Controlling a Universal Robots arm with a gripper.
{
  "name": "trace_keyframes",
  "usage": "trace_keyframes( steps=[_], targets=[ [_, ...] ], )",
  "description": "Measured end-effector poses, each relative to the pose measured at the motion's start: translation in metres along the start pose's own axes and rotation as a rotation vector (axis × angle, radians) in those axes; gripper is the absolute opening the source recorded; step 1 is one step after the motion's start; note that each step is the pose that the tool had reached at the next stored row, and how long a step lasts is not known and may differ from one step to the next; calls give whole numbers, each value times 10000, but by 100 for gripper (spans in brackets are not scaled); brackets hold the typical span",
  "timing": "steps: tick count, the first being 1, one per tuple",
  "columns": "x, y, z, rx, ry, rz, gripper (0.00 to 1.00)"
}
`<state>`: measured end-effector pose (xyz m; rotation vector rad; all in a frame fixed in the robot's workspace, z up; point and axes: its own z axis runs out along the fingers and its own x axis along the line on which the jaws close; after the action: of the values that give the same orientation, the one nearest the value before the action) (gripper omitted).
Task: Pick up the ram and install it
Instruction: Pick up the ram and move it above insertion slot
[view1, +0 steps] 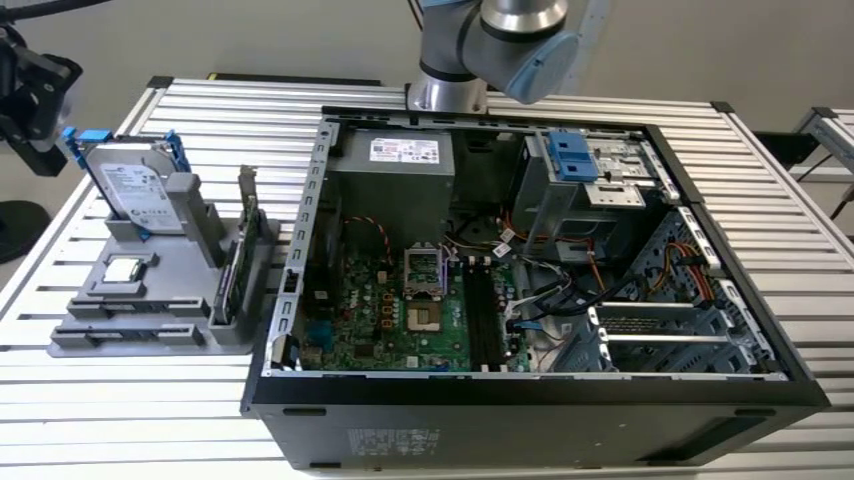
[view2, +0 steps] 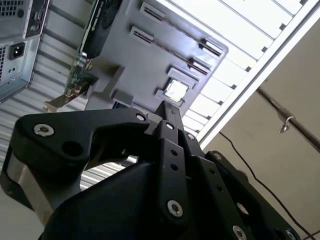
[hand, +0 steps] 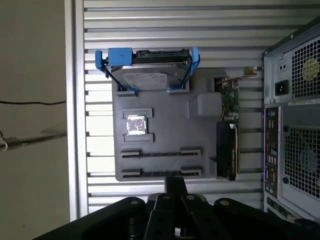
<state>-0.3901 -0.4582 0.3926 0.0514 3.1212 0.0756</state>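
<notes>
scene: open computer case (view1: 534, 425) lying on its side on a slatted metal table (view1: 787, 250); it fills the centre and right of the exterior view.
arm: grey joint with a blue cap (view1: 514, 40) at top centre of the exterior view, behind the case.
gripper: black linkage in both wrist views (view2: 169, 107) (hand: 175, 181). The fingers are drawn together with no gap between the tips. I see nothing clamped between them.
gripper position: above the grey parts tray (hand: 165, 120), apart from it and touching none of the parts.
tray: on the table at the exterior view's left (view1: 147, 300), just beside the case.
ram: cannot place it. In the first wrist view, two long narrow holders (hand: 190, 152) on the tray each show a thin dark line between their end blocks. I cannot tell whether a stick sits there.
memory slots: dark long strips on the motherboard (view1: 387, 320), right of the CPU socket (view1: 483, 310). I cannot tell whether they are filled.
hard drive: silver, in a blue caddy, standing tilted at the far end of the tray (view1: 134, 190) (hand: 147, 80).
CPU chip: small silver square lying flat in its own recess mid-tray (view1: 124, 268) (hand: 135, 125) (view2: 176, 91).
graphics card: on edge along the side of the tray nearest the case, metal bracket at the far end (view1: 238, 270) (hand: 227, 145).
power supply: grey box in the upper left of the case interior (view1: 394, 190).
</notes>
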Motion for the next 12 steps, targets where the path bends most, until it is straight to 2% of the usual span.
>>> trace_keyframes(
  steps=[12],
  targets=[
    [-5, -139, -7, -3, 12, -214, 0]
  ],
)
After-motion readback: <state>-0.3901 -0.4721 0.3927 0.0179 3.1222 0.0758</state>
